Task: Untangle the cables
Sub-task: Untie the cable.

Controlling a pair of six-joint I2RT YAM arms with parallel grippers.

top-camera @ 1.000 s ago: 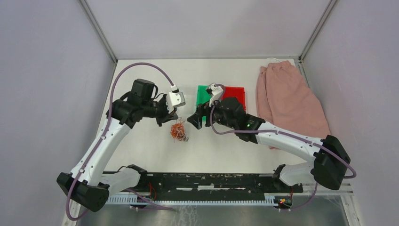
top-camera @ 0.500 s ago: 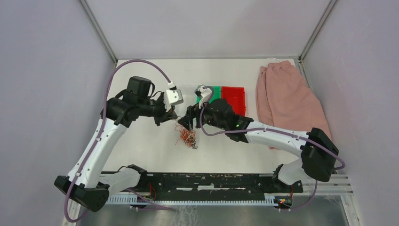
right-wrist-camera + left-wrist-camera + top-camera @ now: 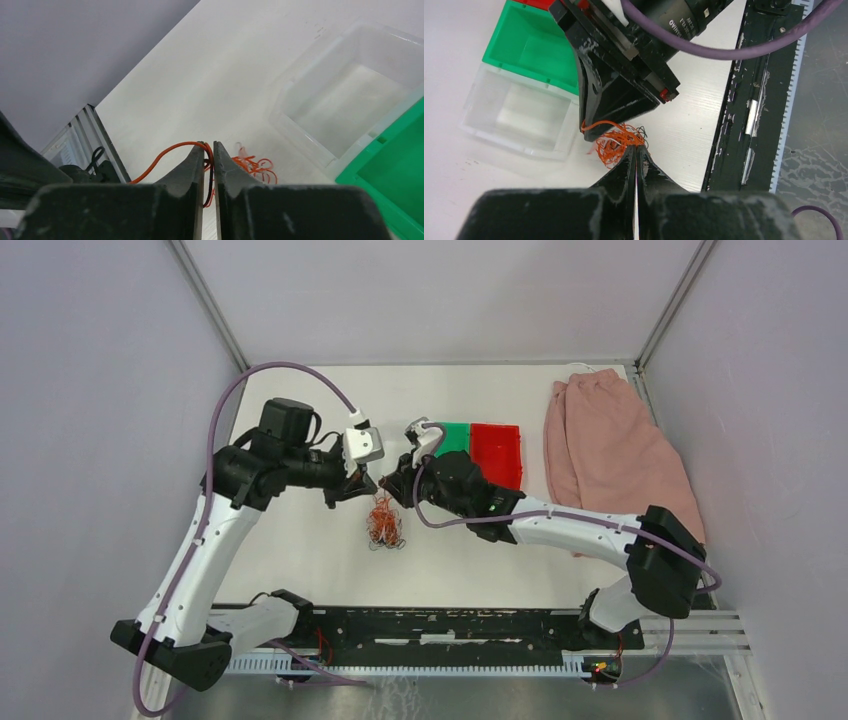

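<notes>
The cables (image 3: 383, 523) are a small clump of curly orange-red wires with a few black ones, hanging just over the white table between the two grippers. My left gripper (image 3: 365, 484) is shut on the top of the clump; in the left wrist view its tips (image 3: 636, 149) pinch the orange strands (image 3: 611, 150). My right gripper (image 3: 391, 490) comes in from the right. In the right wrist view it (image 3: 209, 146) has closed on an orange wire and a dark one, with more loops (image 3: 254, 165) lying beyond.
A green bin (image 3: 452, 438) and a red bin (image 3: 498, 452) stand behind the right gripper, with a clear bin (image 3: 519, 112) beside the green one. A pink cloth (image 3: 610, 455) lies at the right. A black rail (image 3: 430, 625) runs along the near edge.
My right gripper has moved left to the clump and closed from wide open onto wires. The left gripper stayed shut and shifted slightly left and back with the clump.
</notes>
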